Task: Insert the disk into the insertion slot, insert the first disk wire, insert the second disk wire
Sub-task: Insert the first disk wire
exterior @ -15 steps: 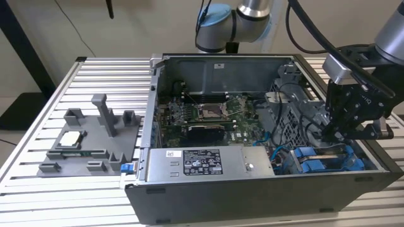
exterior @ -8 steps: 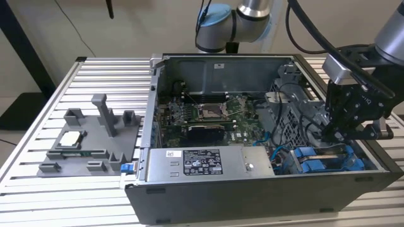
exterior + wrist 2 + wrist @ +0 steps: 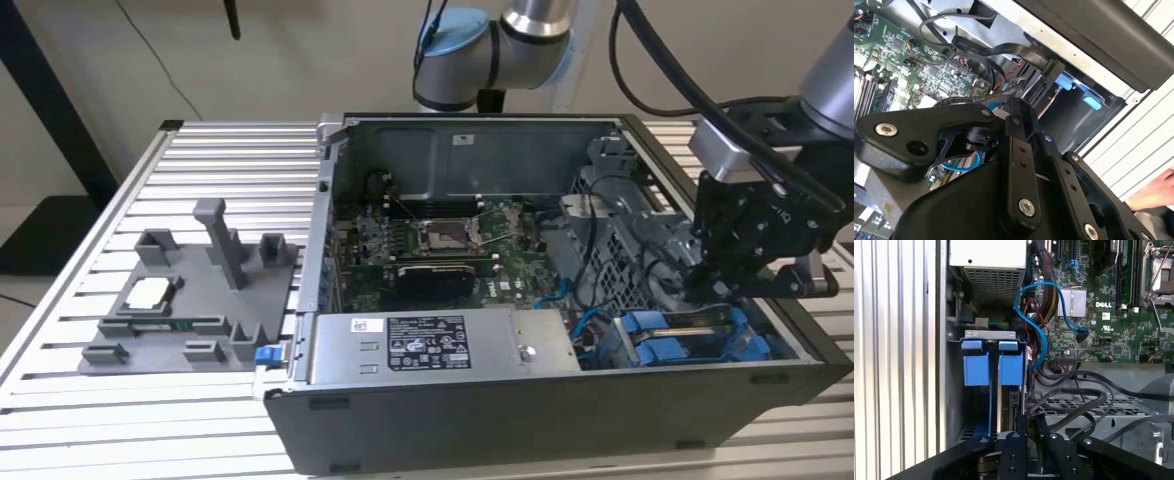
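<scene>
While the claw (image 3: 714,285) hung low inside the open computer case (image 3: 534,420), at the exterior view's right, it stood over the insertion slot (image 3: 650,335), the grey bay with blue fittings in the case's near corner. In the first wrist view the disk (image 3: 1011,369) appeared to sit on edge in that slot. Its blue frame ends lay side by side at the bay's mouth, and a thin silver edge ran back from them toward the claw (image 3: 1029,427). The claw's tip lay just beside the far end of the disk; whether it touched, I could not tell. The claw was nearly closed, and most likely had hold of something. Black cables (image 3: 1089,377) ran across the perforated cage (image 3: 1124,402) close by the claw, and a blue cable (image 3: 1044,345) looped from the motherboard (image 3: 1114,315) toward the bay. The power-supply box (image 3: 427,345) lay along the case's front wall, to the exterior view's left of the slot. In the second wrist view a person's hand (image 3: 1154,192) lay by the slatted table (image 3: 1144,130) outside the case.
</scene>
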You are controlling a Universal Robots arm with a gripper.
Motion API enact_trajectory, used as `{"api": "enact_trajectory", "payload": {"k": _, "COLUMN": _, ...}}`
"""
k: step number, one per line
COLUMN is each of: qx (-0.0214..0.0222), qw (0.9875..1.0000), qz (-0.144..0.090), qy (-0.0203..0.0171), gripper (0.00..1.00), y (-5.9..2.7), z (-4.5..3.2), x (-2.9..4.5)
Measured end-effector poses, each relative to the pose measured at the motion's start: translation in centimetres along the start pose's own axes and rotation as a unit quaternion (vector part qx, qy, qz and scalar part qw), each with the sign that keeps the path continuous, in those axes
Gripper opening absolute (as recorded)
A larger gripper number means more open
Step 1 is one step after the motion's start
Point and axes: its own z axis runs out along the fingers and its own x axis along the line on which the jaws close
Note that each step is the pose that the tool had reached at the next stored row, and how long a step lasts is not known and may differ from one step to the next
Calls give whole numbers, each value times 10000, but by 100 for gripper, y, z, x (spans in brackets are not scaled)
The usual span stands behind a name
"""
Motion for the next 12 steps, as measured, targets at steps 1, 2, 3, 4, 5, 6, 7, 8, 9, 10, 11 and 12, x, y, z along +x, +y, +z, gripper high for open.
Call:
{"api": "enact_trajectory", "payload": {"k": 1, "qx": 0, "qw": 10000, "qz": 0, "qy": 0, "gripper": 19, "y": -15, "z": 2, "x": 6}}
{"api": "enact_trajectory", "payload": {"k": 2, "qx": 0, "qw": 10000, "qz": 0, "qy": 1, "gripper": 19, "y": -25, "z": 5, "x": 12}}
{"api": "enact_trajectory", "payload": {"k": 3, "qx": 0, "qw": 10000, "qz": 1, "qy": 0, "gripper": 19, "y": -32, "z": 10, "x": 17}}
{"api": "enact_trajectory", "payload": {"k": 4, "qx": 1, "qw": 10000, "qz": 8, "qy": 0, "gripper": 19, "y": -38, "z": 15, "x": 22}}
{"api": "enact_trajectory", "payload": {"k": 5, "qx": 1, "qw": 10000, "qz": 20, "qy": 0, "gripper": 19, "y": -41, "z": 19, "x": 26}}
{"api": "enact_trajectory", "payload": {"k": 6, "qx": 2, "qw": 10000, "qz": 33, "qy": 0, "gripper": 19, "y": -44, "z": 23, "x": 31}}
{"api": "enact_trajectory", "payload": {"k": 7, "qx": 3, "qw": 10000, "qz": 44, "qy": 0, "gripper": 19, "y": -47, "z": 27, "x": 37}}
{"api": "enact_trajectory", "payload": {"k": 8, "qx": 4, "qw": 10000, "qz": 54, "qy": -1, "gripper": 19, "y": -51, "z": 30, "x": 42}}
{"api": "enact_trajectory", "payload": {"k": 9, "qx": 4, "qw": 10000, "qz": 63, "qy": -1, "gripper": 19, "y": -56, "z": 33, "x": 48}}
{"api": "enact_trajectory", "payload": {"k": 10, "qx": 5, "qw": 10000, "qz": 72, "qy": -2, "gripper": 19, "y": -59, "z": 36, "x": 53}}
{"api": "enact_trajectory", "payload": {"k": 11, "qx": 5, "qw": 10000, "qz": 82, "qy": -1, "gripper": 19, "y": -63, "z": 37, "x": 58}}
{"api": "enact_trajectory", "payload": {"k": 12, "qx": 6, "qw": 10000, "qz": 90, "qy": -1, "gripper": 19, "y": -65, "z": 41, "x": 61}}
